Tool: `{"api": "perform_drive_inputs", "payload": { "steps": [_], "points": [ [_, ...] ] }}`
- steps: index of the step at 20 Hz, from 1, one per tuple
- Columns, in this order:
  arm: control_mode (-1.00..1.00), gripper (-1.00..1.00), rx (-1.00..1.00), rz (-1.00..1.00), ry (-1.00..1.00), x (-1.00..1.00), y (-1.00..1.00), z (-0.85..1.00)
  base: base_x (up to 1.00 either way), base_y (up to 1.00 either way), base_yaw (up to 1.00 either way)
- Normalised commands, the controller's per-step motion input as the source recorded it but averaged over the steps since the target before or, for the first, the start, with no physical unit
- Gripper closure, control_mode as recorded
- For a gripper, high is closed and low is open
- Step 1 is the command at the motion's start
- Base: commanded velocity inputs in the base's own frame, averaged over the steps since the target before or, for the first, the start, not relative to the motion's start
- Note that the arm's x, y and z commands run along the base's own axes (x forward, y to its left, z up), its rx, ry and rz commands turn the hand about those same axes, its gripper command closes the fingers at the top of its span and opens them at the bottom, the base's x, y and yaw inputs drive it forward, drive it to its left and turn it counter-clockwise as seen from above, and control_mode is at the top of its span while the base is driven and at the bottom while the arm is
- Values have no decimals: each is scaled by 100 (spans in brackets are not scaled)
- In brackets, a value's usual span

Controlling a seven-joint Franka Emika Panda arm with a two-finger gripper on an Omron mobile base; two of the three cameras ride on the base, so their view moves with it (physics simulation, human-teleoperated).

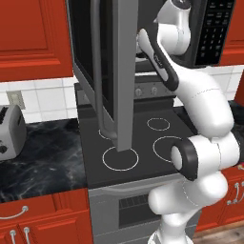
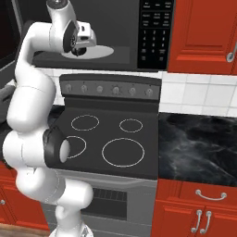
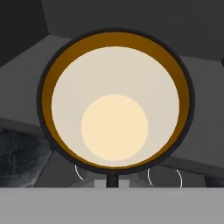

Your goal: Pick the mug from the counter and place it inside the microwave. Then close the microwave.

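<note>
Above the stove point(image 2: 111, 139), I carry the mug point(image 3: 114, 101), clamped in the closed gripper point(image 3: 111, 181), toward the open microwave point(image 2: 152, 32); next, setting it on the plate point(image 2: 99, 52) inside.

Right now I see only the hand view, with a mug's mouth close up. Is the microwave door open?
Observer: Yes. In the left base view the door stands wide open, swung out over the stove.
Operator: And where is the arm taking the mug?
Observer: The right base view shows the arm reaching up into the microwave, its hand above the white plate.
</note>
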Motion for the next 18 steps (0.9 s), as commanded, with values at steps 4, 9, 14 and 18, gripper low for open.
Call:
{"api": "perform_drive_inputs", "payload": {
  "steps": [4,9,14,18],
  "points": [
    [-100,100,-1,0,10,48,28,0,0,0,0],
    [-100,100,0,0,5,37,30,0,0,0,0],
    [-100,100,0,0,0,19,7,-2,0,0,0],
    [-100,100,0,0,0,17,0,-15,0,0,0]
  ]
}}
